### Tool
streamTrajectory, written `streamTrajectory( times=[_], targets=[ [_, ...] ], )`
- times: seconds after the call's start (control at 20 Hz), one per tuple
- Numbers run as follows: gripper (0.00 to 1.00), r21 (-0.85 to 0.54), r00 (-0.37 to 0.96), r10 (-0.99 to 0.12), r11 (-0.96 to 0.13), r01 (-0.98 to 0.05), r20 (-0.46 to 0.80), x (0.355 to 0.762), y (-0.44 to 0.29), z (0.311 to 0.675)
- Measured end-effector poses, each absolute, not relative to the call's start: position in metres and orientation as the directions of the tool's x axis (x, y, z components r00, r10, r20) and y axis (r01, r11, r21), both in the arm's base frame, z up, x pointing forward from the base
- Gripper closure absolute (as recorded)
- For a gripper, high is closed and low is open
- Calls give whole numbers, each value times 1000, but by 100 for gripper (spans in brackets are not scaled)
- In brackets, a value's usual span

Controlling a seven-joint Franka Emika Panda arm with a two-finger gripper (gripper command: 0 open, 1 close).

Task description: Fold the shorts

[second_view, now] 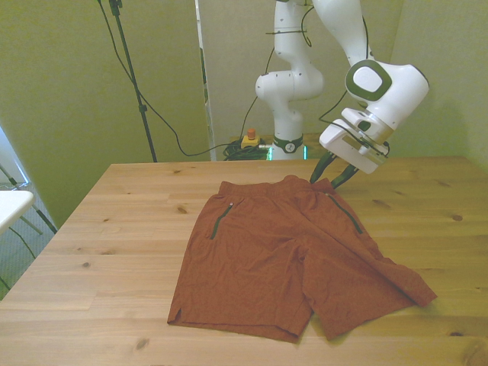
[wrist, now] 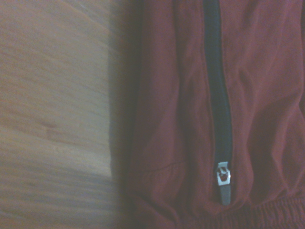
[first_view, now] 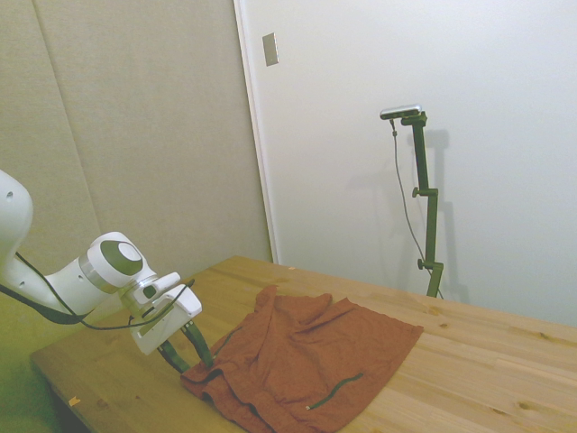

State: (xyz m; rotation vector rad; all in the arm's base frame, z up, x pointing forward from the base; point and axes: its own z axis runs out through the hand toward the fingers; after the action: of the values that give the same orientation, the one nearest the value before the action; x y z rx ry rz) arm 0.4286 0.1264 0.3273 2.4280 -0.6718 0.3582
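The rust-orange wrinkled fabric shorts (second_view: 293, 255) lie flat on the wooden tabletop (second_view: 114, 229); the pincer (second_view: 329, 174), fingers spread, hangs at their waistband.

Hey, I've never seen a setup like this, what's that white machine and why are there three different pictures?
The white machine is a robot arm; its gripper has two dark fingers, apart and holding nothing. One picture is taken from beside the wooden table, one from across it, and the blurry close-up comes from a camera on the arm's wrist. Rust-orange shorts lie spread on the table. The gripper hovers at their waistband corner, near a pocket zipper that the close-up shows.
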Motion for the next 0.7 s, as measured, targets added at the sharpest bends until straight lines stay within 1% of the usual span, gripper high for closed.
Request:
streamTrajectory(
  times=[0.7],
  targets=[
    [100,477,843,-379,-701,-530,380,426,134,314]
  ],
)
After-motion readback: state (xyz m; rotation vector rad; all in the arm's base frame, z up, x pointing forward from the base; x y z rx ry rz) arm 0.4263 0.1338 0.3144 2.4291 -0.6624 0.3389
